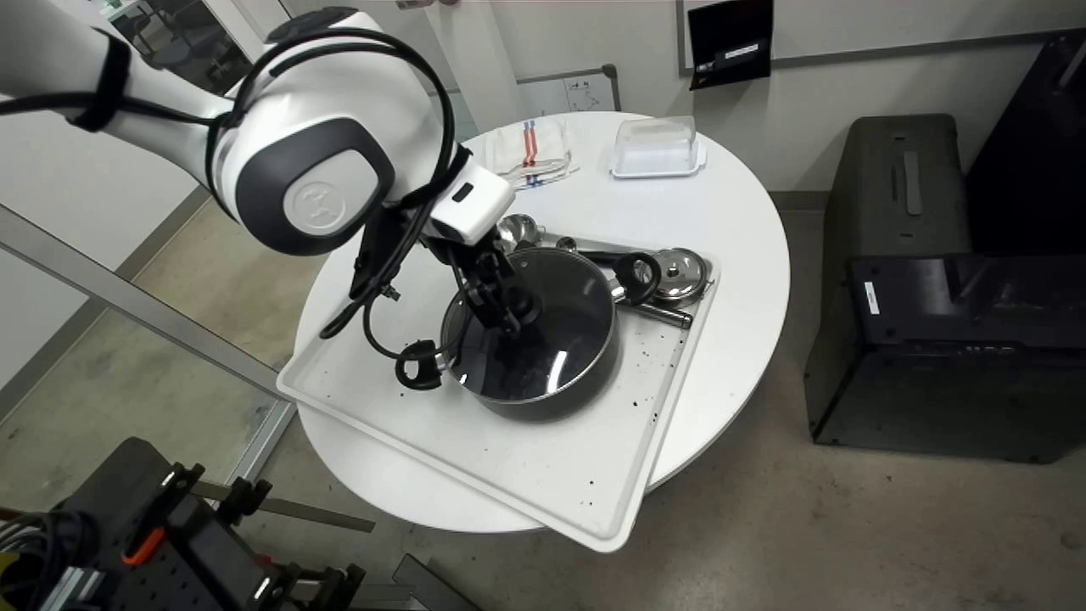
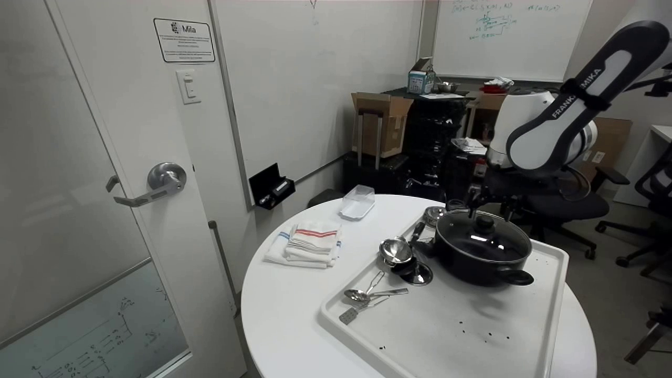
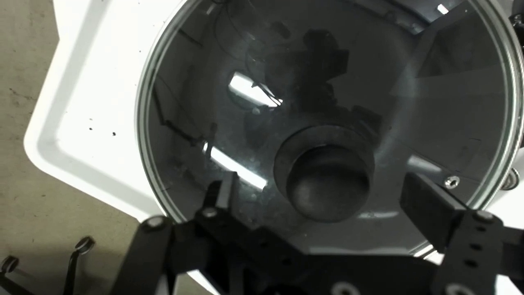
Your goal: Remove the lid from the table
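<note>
Your gripper (image 3: 319,186) has its two fingers (image 3: 428,213) wide apart near one knob (image 3: 329,184) on one glass lid (image 3: 323,106) covering one pot (image 2: 472,270).

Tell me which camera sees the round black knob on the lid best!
The wrist view: the knob looks biggest there, and the claw doesn't cover it. In an exterior view it is just a small dark bump above the pot. In an exterior view where the claw reaches over the lid, it is hard to pick out.
</note>
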Controlling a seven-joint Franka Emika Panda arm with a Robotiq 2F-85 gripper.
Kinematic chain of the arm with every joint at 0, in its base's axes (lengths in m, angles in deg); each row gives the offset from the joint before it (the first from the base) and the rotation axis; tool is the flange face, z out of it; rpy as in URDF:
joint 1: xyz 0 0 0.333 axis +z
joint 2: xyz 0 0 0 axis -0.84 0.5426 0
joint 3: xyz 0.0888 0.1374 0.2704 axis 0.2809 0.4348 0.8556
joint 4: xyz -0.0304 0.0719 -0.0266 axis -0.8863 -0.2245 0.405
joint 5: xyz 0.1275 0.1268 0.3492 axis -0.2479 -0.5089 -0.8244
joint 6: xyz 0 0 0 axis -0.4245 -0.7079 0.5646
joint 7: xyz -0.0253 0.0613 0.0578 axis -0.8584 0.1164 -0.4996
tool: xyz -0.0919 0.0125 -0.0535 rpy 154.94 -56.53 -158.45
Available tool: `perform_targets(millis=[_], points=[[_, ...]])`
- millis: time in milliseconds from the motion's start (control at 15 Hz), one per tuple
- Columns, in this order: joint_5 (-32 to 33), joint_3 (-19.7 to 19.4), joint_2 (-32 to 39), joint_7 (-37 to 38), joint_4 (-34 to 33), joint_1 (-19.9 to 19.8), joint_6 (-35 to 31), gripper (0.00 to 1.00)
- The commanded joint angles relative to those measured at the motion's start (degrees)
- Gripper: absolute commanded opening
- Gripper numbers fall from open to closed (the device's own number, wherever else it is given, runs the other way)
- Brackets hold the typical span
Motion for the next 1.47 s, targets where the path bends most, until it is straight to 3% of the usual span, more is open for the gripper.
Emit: perform_targets(millis=[0, 67, 133, 267, 667, 1400], points=[[-1.76, -0.75, 1.52, -0.85, -1.34, 0.7, -0.82, 1.0], [-1.88, -0.72, 1.64, -0.93, -1.41, 0.65, -0.81, 0.98], [-1.91, -0.76, 1.77, -0.94, -1.48, 0.68, -0.85, 0.75], [-1.97, -0.71, 1.83, -1.09, -1.56, 0.62, -1.0, 0.68], [-2.57, -0.25, 1.39, -1.52, -1.65, 0.26, -1.08, 0.25], [-1.2, -2.5, -4.95, -1.81, 2.6, 1.77, 0.3, 0.25]])
